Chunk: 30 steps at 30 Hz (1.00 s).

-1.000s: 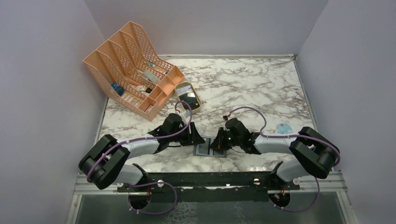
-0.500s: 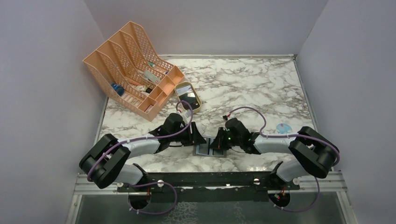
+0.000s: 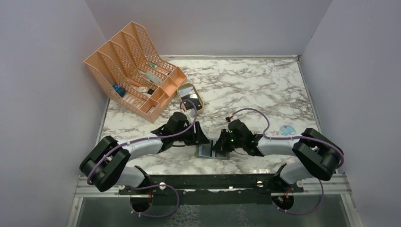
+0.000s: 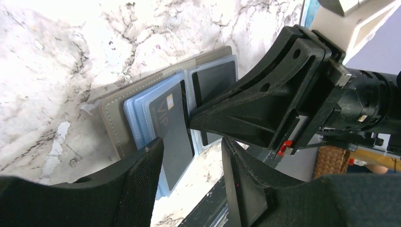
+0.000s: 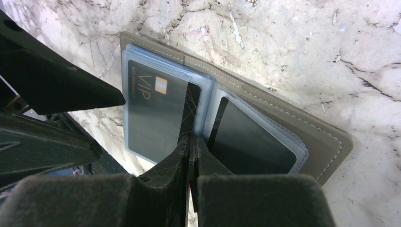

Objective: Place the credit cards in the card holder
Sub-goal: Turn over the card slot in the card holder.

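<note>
The grey card holder [image 3: 206,152] lies open on the marble between my two grippers, blue-grey pockets up [image 5: 265,101]. A dark card marked VIP [image 5: 156,111] sits fully in its left pocket; it also shows in the left wrist view [image 4: 168,127]. A second dark card [image 5: 248,139] fills the right pocket. My right gripper [image 5: 190,140] is shut, its tips pinching the VIP card's inner edge at the fold; it also shows from above [image 3: 219,145]. My left gripper [image 4: 191,151] is open and empty, just above the holder's left side [image 3: 200,138].
A peach mesh file rack [image 3: 132,66] with small items stands at the back left. A tan oval tray [image 3: 190,98] holding something dark lies just behind the left arm. A small light-blue round thing [image 3: 287,129] lies at the right. A black rail [image 3: 213,182] runs along the near edge.
My left gripper has drawn back a little, up and away from the holder. The right gripper and the holder have stayed in place.
</note>
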Motion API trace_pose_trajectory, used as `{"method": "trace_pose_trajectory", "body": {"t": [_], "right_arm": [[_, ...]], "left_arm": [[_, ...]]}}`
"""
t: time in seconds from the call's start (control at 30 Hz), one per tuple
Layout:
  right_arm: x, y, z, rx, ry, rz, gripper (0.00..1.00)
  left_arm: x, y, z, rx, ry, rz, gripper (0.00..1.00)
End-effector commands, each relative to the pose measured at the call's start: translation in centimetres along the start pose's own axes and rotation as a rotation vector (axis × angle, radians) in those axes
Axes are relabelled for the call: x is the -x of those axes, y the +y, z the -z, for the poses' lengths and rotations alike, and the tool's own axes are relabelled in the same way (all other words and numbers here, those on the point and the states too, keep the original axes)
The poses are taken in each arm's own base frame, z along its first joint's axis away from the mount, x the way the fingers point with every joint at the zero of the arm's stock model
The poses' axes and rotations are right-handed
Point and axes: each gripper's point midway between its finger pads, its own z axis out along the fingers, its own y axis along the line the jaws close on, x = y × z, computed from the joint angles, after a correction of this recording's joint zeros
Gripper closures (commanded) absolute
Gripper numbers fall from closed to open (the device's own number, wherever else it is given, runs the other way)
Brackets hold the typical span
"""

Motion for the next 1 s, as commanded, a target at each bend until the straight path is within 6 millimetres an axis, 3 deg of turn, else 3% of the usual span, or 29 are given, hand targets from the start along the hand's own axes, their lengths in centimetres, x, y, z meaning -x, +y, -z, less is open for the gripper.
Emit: {"method": "trace_pose_trajectory", "body": {"t": [0.0,0.47,0.97], "right_arm": [[-1.1,-1.6,-0.1,-0.053,0.023,0.005,0.96],[-1.0,-1.5,-0.1,-0.049,0.023,0.003,0.95],[-1.1,-1.6,-0.2,-0.054,0.025,0.004,0.96]], "left_arm": [[1.2,0.3,0.7,0.07,-0.041,-0.08,0.48],[0.2,0.5,-0.1,0.019,-0.014,-0.043,0.48],[0.1,2.2,-0.1,0.113,0.007,-0.074,0.48]]}}
